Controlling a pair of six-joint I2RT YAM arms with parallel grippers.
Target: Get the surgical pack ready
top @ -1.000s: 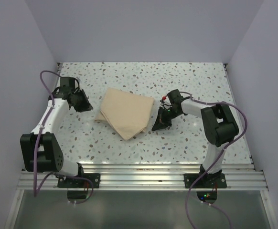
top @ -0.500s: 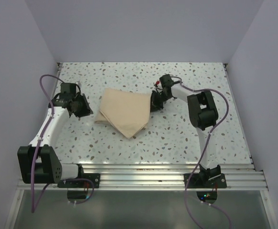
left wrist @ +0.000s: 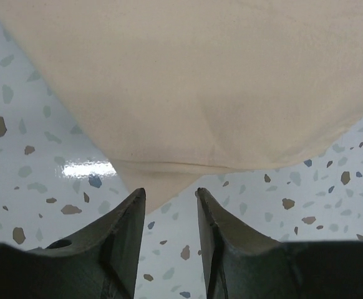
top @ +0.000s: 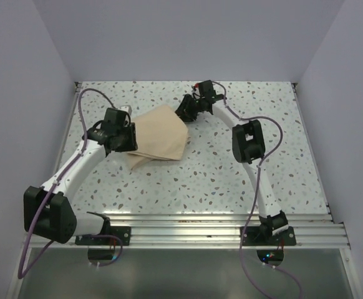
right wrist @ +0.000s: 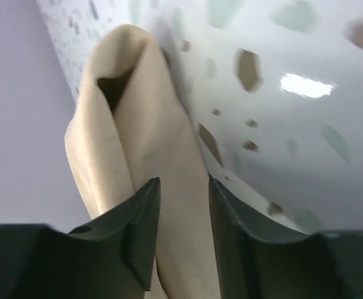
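Observation:
The tan sheet (top: 161, 132) lies folded over on the speckled table, left of centre. My right gripper (top: 183, 113) is at the sheet's far right corner, opening around a lifted fold of it (right wrist: 138, 124), which fills the gap between the jaws (right wrist: 183, 180). My left gripper (top: 130, 136) is at the sheet's left edge, open. In the left wrist view, a corner of the sheet (left wrist: 188, 81) reaches just to the fingertips (left wrist: 169, 193), with bare table between the jaws. The steel tray, scissors, gauze and packets are not in view.
The speckled table (top: 231, 180) is walled by pale panels at the left, back and right. A metal rail (top: 181, 227) runs along the near edge by the arm bases. Purple cables loop from both arms.
My right gripper has carried the sheet's right corner toward the far side and left, folding the sheet smaller. My left gripper has moved right, from off the sheet to its left edge.

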